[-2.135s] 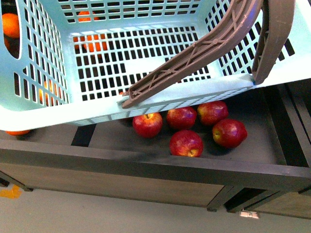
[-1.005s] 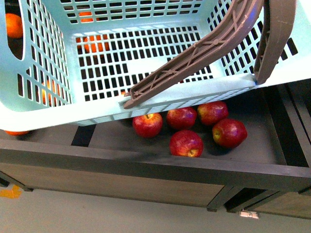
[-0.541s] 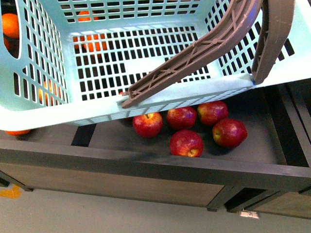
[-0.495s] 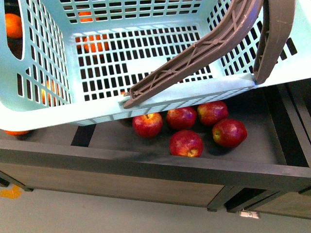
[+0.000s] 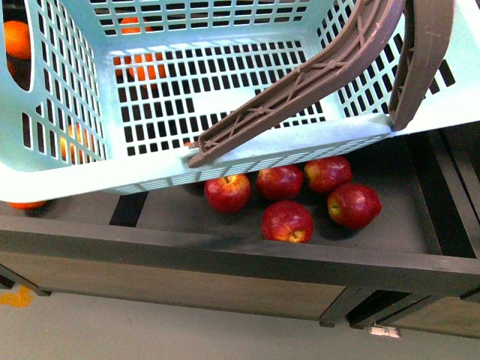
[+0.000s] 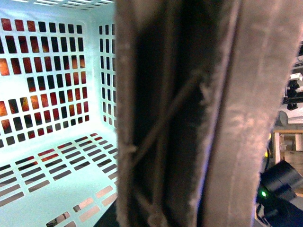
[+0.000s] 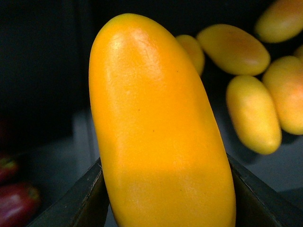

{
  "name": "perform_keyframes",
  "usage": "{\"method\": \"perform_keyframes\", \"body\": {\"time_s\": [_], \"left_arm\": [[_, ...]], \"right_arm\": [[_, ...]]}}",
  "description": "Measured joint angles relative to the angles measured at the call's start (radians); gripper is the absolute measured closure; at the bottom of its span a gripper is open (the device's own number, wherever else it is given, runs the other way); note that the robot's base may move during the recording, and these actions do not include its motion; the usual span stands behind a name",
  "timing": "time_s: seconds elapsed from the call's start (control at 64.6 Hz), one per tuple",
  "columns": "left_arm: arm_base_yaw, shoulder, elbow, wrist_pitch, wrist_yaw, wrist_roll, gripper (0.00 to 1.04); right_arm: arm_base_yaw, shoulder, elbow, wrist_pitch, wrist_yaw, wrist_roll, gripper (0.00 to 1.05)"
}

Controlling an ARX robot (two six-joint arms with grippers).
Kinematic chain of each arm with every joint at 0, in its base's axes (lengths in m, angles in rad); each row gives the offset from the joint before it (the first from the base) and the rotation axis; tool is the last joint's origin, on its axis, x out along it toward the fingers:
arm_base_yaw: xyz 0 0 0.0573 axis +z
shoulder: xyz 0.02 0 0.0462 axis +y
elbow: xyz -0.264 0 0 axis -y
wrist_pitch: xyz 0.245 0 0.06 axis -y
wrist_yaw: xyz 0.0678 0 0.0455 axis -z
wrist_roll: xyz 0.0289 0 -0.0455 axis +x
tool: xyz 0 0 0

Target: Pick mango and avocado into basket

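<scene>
The light teal basket (image 5: 67, 176) fills the top of the front view, held tilted above the shelf, and it is empty. Its brown ribbed handle (image 5: 300, 86) slants across it. My left gripper is shut on the basket by that handle (image 6: 184, 118), which fills the left wrist view; the jaws themselves are hidden. My right gripper (image 7: 163, 198) is shut on a smooth yellow-orange mango (image 7: 156, 127), which stands up between the dark fingers (image 7: 87, 198). Neither gripper shows in the front view. The avocado is out of view.
Several red apples (image 5: 287, 221) lie on the dark shelf (image 5: 225, 259) under the basket. Oranges (image 5: 15, 37) show behind and through the basket's slots. Several more mangoes (image 7: 253, 113) lie on the dark shelf behind the held one. Red fruit (image 7: 16, 203) sits at that view's edge.
The basket has wobbled slightly in the front view and sits about where it was. The apples have not moved.
</scene>
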Motion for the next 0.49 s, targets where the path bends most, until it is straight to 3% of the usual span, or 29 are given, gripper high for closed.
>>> {"method": "perform_keyframes", "body": {"time_s": [0.186, 0.356, 0.495], "left_arm": [[0.0, 0.0, 0.0, 0.0, 0.0, 0.0, 0.9], [0.0, 0.0, 0.0, 0.0, 0.0, 0.0, 0.9], [0.0, 0.0, 0.0, 0.0, 0.0, 0.0, 0.9]], "right_arm": [[0.077, -0.353, -0.145, -0.085, -0.099, 0.012, 0.47], [0.179, -0.601, -0.183, -0.135, -0.093, 0.05, 0.47], [0.324, -0.738, -0.206, -0.164, -0.05, 0.126, 0.47]]}}
